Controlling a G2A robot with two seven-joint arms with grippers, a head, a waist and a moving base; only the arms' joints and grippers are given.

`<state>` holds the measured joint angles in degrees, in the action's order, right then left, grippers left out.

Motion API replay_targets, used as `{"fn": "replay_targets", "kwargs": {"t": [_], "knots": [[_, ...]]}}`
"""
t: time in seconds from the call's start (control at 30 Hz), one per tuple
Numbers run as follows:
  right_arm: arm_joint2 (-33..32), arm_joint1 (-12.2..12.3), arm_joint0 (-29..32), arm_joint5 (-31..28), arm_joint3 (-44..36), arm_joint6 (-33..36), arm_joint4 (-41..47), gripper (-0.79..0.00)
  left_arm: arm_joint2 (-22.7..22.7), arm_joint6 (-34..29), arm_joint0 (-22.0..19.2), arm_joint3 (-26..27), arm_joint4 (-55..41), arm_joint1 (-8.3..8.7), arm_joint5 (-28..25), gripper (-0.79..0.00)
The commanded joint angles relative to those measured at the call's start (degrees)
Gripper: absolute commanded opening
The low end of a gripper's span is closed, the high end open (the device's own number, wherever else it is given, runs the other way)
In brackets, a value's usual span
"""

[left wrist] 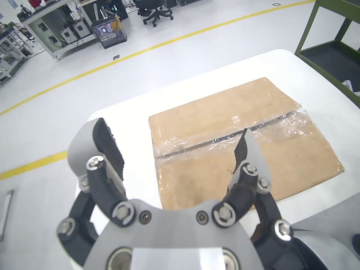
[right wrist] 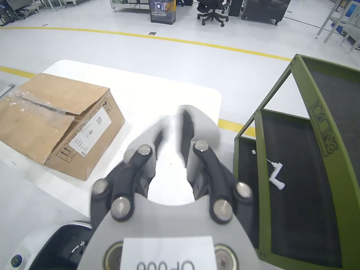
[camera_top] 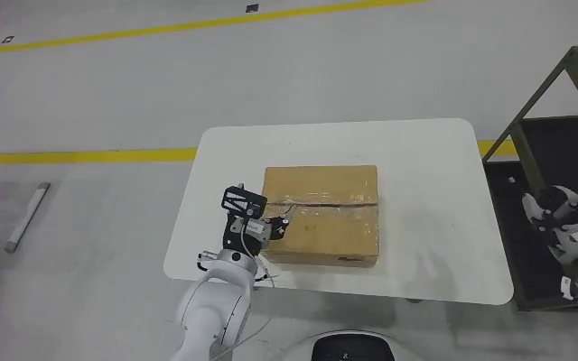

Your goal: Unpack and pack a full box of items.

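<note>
Box (camera_top: 321,212) of brown cardboard sits closed on the white table (camera_top: 424,171), with clear tape over its top seam. The left gripper (left wrist: 173,130) hangs over its near left corner, spread wide and holding nothing. The right gripper (right wrist: 174,119) is blurred, so its state cannot be told. A green cart (right wrist: 320,108) beside the table holds a small white part (right wrist: 277,177). Beyond, yellow lines (camera_top: 181,27) cross the grey floor, with office chairs (right wrist: 212,1) farther back.

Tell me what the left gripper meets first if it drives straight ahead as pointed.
The left gripper would likely meet nothing close by, passing over the cardboard box; depth is unclear.
</note>
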<state>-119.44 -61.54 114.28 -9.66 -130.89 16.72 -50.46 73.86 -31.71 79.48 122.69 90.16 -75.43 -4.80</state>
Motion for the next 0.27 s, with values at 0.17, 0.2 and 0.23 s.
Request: {"fn": "replay_targets", "kwargs": {"t": [0.17, 0.2, 0.23], "knots": [[0.0, 0.0, 0.0, 0.0, 0.0, 0.0, 0.1, -0.202, 0.0, 0.1, 0.0, 0.0, 0.1, 0.0, 0.0, 0.0], [0.0, 0.0, 0.0, 0.0, 0.0, 0.0, 0.1, -0.157, 0.0, 0.1, 0.0, 0.0, 0.1, 0.0, 0.0, 0.0], [0.0, 0.0, 0.0, 0.0, 0.0, 0.0, 0.1, -0.118, 0.0, 0.1, 0.0, 0.0, 0.1, 0.0, 0.0, 0.0]]}}
